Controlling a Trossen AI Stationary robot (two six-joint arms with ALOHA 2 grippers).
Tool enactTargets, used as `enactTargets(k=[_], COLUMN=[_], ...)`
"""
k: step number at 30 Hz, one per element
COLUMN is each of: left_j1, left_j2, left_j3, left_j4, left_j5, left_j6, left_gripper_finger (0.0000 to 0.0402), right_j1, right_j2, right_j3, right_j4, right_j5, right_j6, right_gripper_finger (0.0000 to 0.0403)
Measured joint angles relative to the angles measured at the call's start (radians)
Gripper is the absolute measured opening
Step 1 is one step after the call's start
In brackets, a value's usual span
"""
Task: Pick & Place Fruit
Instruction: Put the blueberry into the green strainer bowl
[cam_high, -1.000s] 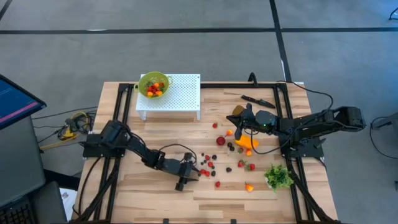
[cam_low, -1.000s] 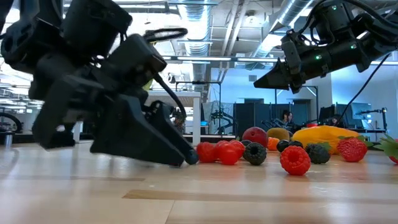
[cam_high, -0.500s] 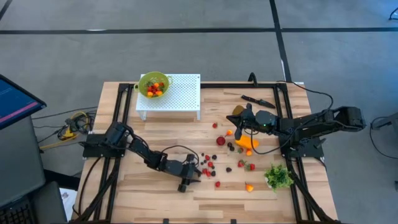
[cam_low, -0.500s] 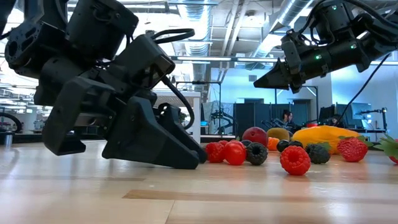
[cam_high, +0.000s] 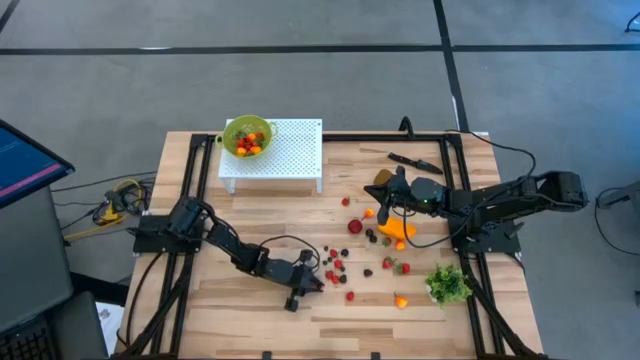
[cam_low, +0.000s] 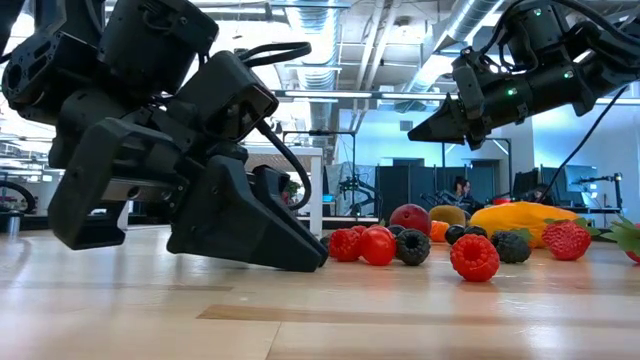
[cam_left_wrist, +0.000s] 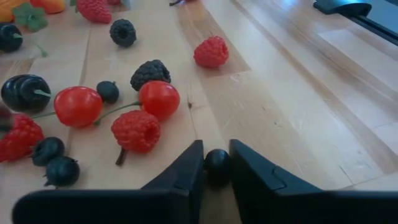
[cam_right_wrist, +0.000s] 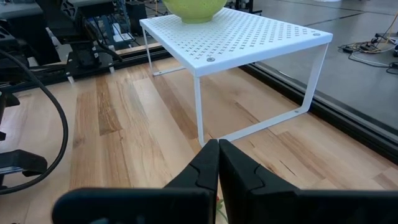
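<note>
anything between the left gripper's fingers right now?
Yes. The left wrist view shows a small dark berry sitting between the left gripper's fingers, low on the wood. Next nearest fruit, a raspberry, lies apart.

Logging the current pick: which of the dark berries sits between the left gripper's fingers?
The small round dark berry between the left gripper fingertips; the bumpy blackberry and others lie free.

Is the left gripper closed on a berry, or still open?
Closed: the left gripper pinches a small dark berry between both fingertips on the table.
</note>
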Motion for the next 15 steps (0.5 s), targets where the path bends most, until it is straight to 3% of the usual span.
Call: enactTargets(k=[15], left_j1=[0.001], left_j2=[-0.011], left_j3=[-0.003], left_j4=[-0.002], left_j5=[-0.002], left_j6=[-0.016], left_gripper_finger=[0.0048], right_j1=[0.000], right_j2=[0.000], right_j3=[0.000], right_j4=[0.000], right_j5=[0.000], right_j6=[0.000], right_gripper_finger=[0.0006])
